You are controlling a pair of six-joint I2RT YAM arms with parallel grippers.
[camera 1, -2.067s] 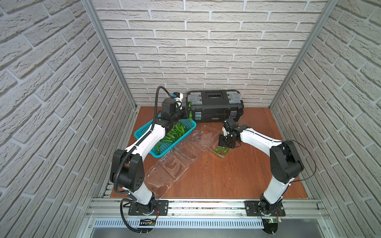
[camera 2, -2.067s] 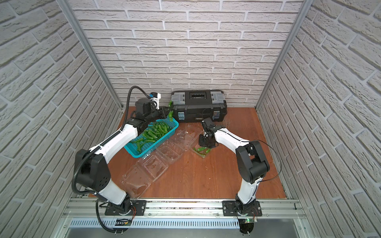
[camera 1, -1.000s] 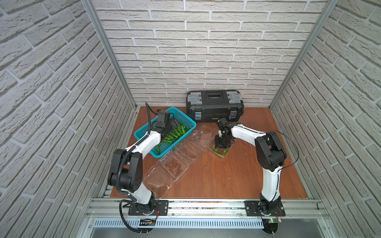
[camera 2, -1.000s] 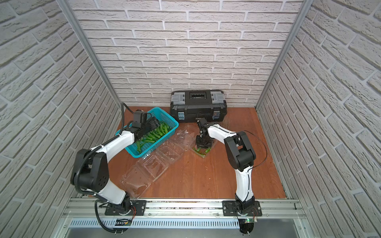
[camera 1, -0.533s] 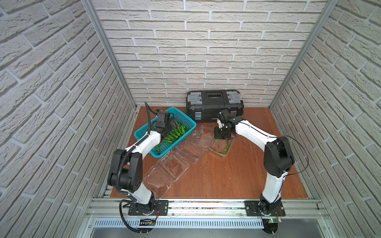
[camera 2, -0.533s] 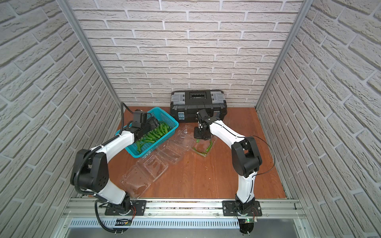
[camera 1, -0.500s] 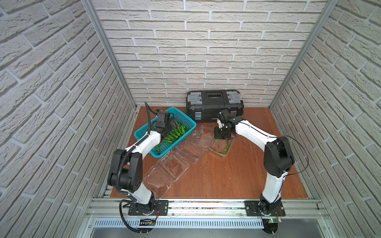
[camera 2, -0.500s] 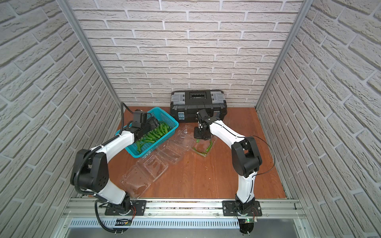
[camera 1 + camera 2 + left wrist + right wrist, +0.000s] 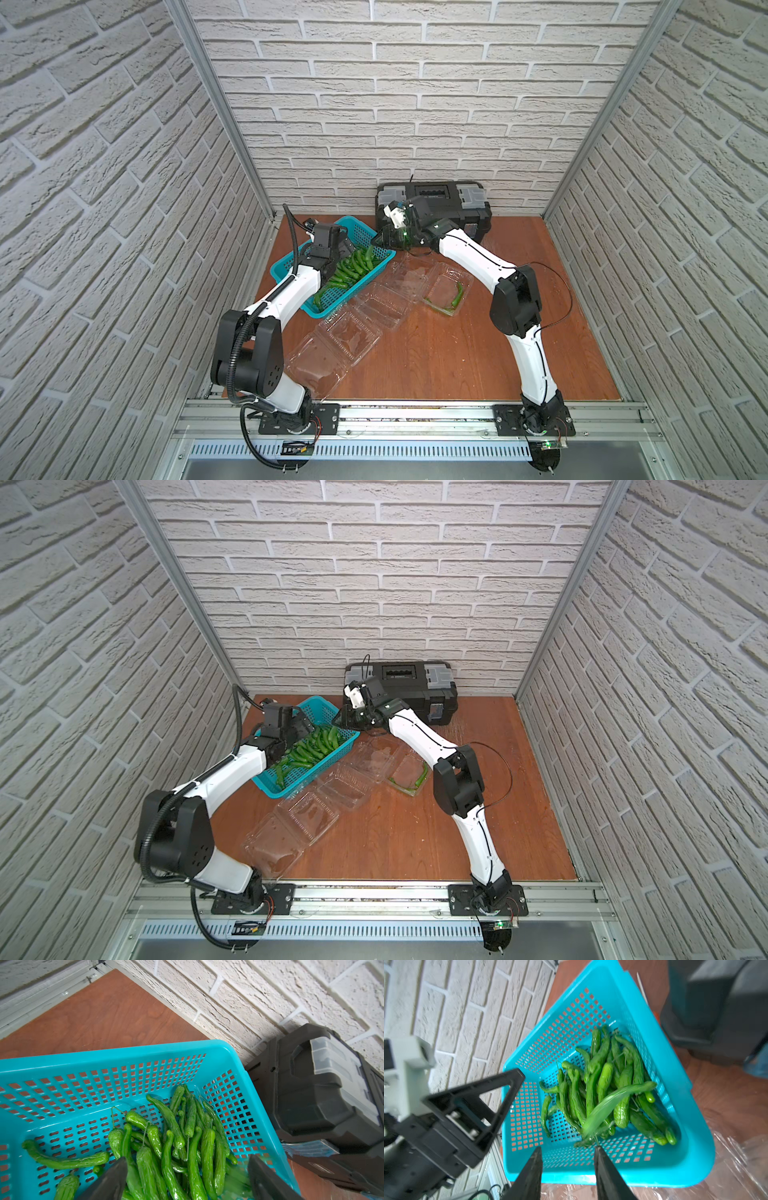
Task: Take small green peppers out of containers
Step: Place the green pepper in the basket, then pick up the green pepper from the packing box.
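Observation:
Many small green peppers [image 9: 349, 270] [image 9: 311, 748] lie heaped in a teal basket [image 9: 286, 266]. Three clear containers lie open on the table in both top views. The left one [image 9: 332, 353] and middle one [image 9: 382, 303] look empty; the right one [image 9: 440, 276] holds a couple of peppers [image 9: 457, 296]. My right gripper [image 9: 568, 1147] hovers open over the basket's near rim [image 9: 612, 1176]. Beyond its tips a blurred pepper [image 9: 612, 1101] lies across the pile. My left gripper [image 9: 187, 1158] stands wide open just above the heap [image 9: 172, 1147], holding nothing.
A black toolbox [image 9: 432, 203] with grey latches stands against the back wall, right behind the basket and my right wrist. Brick walls close in on three sides. Bare wooden table [image 9: 519, 353] stretches to the right and front of the containers.
My right gripper lifted a pepper from the right container, carried it left to the basket and opened, letting it go. The left gripper stayed over the basket.

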